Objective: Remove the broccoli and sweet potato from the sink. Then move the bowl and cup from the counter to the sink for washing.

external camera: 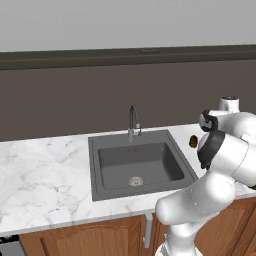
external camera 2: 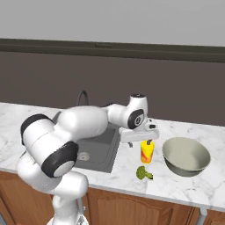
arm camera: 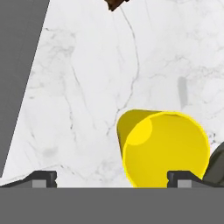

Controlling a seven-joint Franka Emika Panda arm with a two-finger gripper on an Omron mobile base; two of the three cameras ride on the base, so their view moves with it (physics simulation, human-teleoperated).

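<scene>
White marble counter (external camera 2: 184, 186) with grey veins runs along a dark brown wall, above brown wooden cabinet doors (external camera: 90, 240). Standing upright on that marble, to the right of the basin, is the small bright yellow cylindrical cup (external camera 2: 146, 152); the hand view looks down into its open mouth. Directly above the cup hangs the robot's two-finger gripper (external camera 2: 141, 139), its dark fingers spread wide apart and closed on nothing, one fingertip (arm camera: 43, 178) out over bare marble and the other at the cup's rim. Just in front of the cup, nearer the counter edge, lies the small lumpy yellow-green broccoli floret (external camera 2: 143, 173). To the cup's right, close by but apart from it, sits the wide round grey-green bowl (external camera 2: 186, 157) with its pale cream inside facing up. A small dark brown oval sweet potato (external camera: 193, 141) rests on the marble beside the basin's right rim, in full view just left of the arm in the left base view. The square dark grey recessed sink (external camera: 140, 164) holds a round metal drain (external camera: 135, 181) in its floor, and a curved chrome faucet (external camera: 134, 121) rises at its back edge. The white arm (external camera 2: 83, 123) with dark joints reaches across the sink toward the cup
</scene>
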